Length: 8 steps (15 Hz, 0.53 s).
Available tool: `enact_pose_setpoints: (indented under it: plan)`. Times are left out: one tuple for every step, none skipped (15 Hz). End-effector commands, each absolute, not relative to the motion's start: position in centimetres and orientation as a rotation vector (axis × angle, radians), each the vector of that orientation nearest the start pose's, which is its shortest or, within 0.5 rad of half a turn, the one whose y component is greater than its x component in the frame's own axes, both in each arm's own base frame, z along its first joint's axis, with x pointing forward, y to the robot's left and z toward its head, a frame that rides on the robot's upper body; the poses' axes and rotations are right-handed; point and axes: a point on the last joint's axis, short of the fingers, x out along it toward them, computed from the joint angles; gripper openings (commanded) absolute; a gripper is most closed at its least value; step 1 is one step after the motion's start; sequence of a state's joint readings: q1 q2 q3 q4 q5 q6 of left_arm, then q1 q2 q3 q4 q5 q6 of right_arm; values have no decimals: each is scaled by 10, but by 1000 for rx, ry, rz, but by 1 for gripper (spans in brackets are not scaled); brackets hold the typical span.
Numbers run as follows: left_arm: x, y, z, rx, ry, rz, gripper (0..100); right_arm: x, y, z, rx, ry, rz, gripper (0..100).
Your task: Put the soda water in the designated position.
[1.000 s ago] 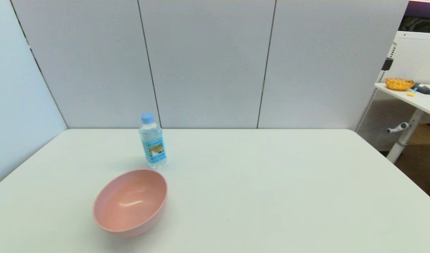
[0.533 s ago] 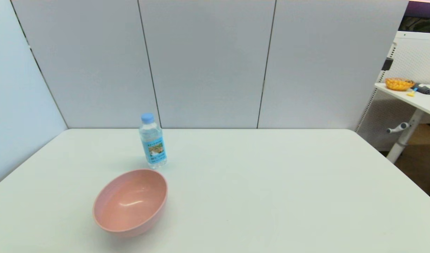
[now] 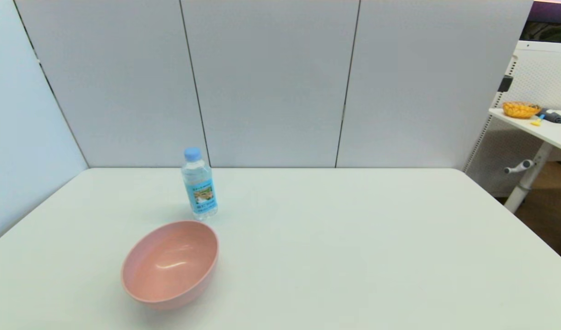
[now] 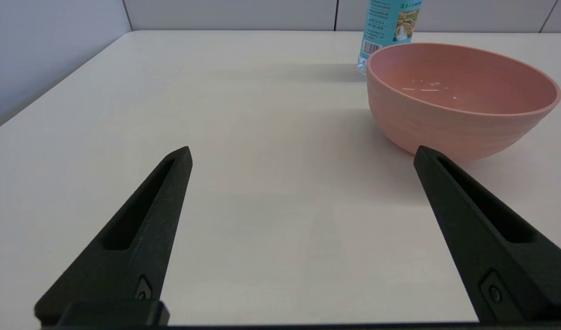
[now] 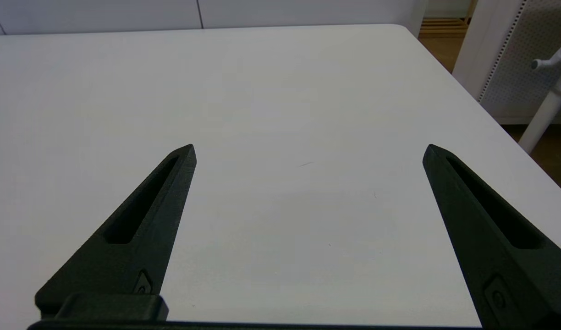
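The bottle [image 3: 199,183] stands upright on the bench [image 3: 354,238], just behind the pink bowl [image 3: 170,263]. Left tool [image 4: 302,153] and right tool [image 5: 309,151] are both spread wide, holding nothing.

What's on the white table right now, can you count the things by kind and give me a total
Soda water bottle: 1
Pink bowl: 1
Total: 2
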State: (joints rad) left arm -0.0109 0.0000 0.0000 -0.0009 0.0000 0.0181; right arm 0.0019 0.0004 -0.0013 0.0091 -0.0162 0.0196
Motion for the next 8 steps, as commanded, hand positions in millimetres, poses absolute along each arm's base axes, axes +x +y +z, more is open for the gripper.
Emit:
enact_pose_setpoints:
  plan:
    - [-23,0,76,18,0,-11,100,-23,0,75,17,9,-14,100]
    - [-23,0,76,18,0,-11,100,-23,0,75,17,9,-12,100]
    - [-23,0,76,18,0,-11,100,-23,0,75,17,9,-12,100]
    - [-23,0,76,18,0,-11,100,-23,0,75,20,8,-14,100]
    - [-23,0,76,18,0,-11,100,-23,0,75,17,8,-15,100]
    - [-23,0,76,18,0,-11,100,-23,0,75,11,12,-14,100]
    - [-23,0,76,18,0,-11,100,-23,0,75,-2,9,-5,100]
    - [-23,0,76,18,0,-11,100,-23,0,75,15,9,-12,100]
